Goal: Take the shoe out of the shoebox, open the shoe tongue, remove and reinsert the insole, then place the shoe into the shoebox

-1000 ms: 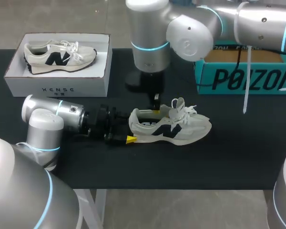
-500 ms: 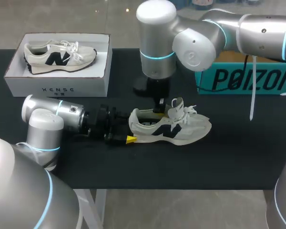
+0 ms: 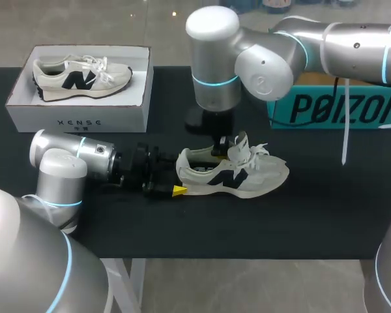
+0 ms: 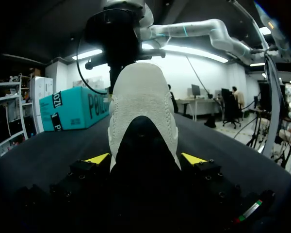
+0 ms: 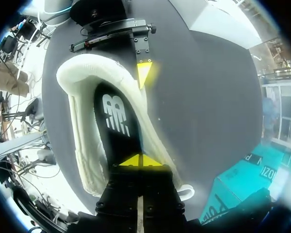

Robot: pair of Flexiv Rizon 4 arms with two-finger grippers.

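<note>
Holding shoe (image 3: 247,175) heel clamped in left gripper (image 4: 145,158); right gripper (image 5: 137,160) tips pinched together over insole (image 5: 114,119), grip on it unclear. Needing slow vertical motion, avoiding side drag.

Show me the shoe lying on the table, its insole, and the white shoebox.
shoe (image 3: 260,176): head view, on its side toward the toe.
insole (image 5: 114,119): right wrist view, on its dark heel part.
shoebox (image 3: 32,116): head view, on its white front wall.

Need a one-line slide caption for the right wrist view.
Right gripper, fingers closed, points down at the black insole inside the white shoe on the dark table.
</note>
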